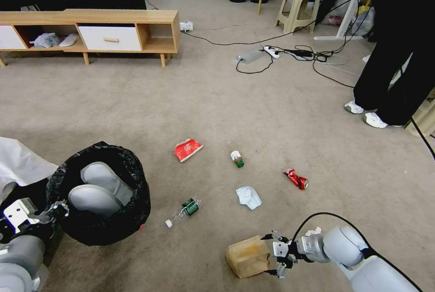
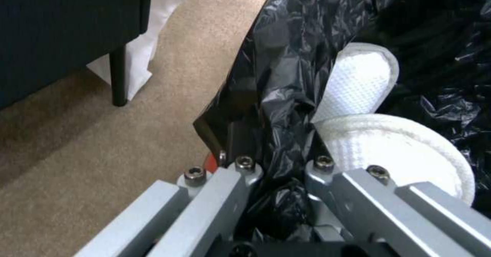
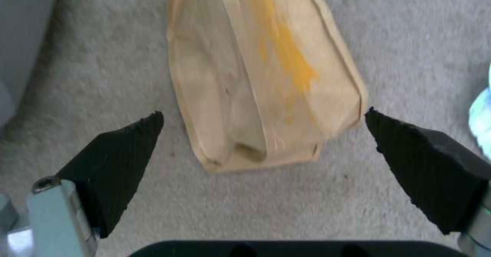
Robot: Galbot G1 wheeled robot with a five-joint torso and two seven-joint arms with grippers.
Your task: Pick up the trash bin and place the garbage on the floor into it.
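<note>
The trash bin (image 1: 99, 192), lined with a crinkled black bag, is at the lower left with two white slippers (image 1: 102, 185) inside. My left gripper (image 1: 59, 210) is shut on the bin's near rim; the left wrist view shows its fingers (image 2: 245, 168) pinching the bag over the rim of the bin (image 2: 286, 57). Garbage lies on the carpet: a red carton (image 1: 187, 149), a small bottle (image 1: 237, 158), a crushed red can (image 1: 296, 179), a tissue (image 1: 248, 197), a clear bottle (image 1: 185, 210) and a brown paper box (image 1: 248, 256). My right gripper (image 1: 273, 256) stands open at the box's end, its pads (image 3: 122, 149) either side of the box (image 3: 256, 76) without touching it.
A low wooden cabinet (image 1: 90, 29) stands at the back left. A grey power brick (image 1: 250, 56) with black cables lies farther back. A person's legs (image 1: 394, 74) in white sneakers stand at the right. White sheeting (image 1: 18, 160) and a dark furniture leg (image 2: 117, 76) are beside the bin.
</note>
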